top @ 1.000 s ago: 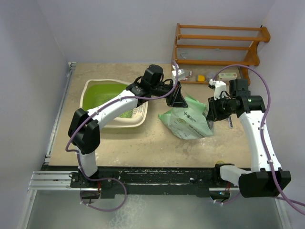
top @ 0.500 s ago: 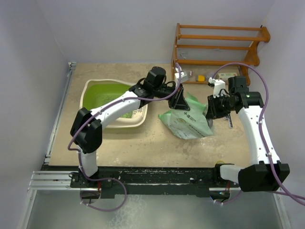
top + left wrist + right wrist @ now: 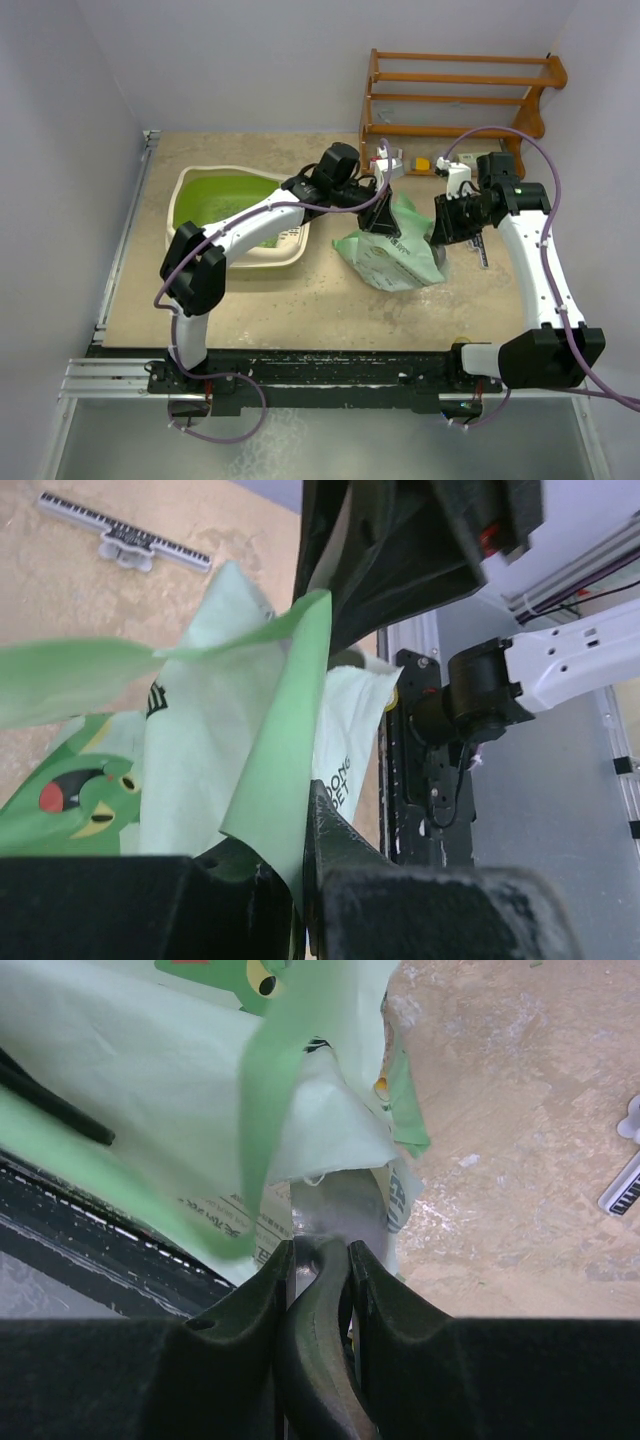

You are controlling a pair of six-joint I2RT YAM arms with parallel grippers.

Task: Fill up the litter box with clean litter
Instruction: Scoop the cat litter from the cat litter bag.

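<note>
Barely begun, I judge: the litter box (image 3: 210, 195), at the worktop's (image 3: 330, 300) 9 o'clock, shows only a thin patch of litter (image 3: 268, 240). The printed litter bag (image 3: 395, 255) lies at the box's 3 o'clock, not yet tipped. The left jaws are pinched tight on the bag's 12 o'clock edge. The right jaws clamp a dark grey tool (image 3: 318, 1290) at the bag's 3 o'clock side.

Bright, even light, soft shadows — up close the left hand (image 3: 300, 880) and bag (image 3: 200, 750) blur.
</note>
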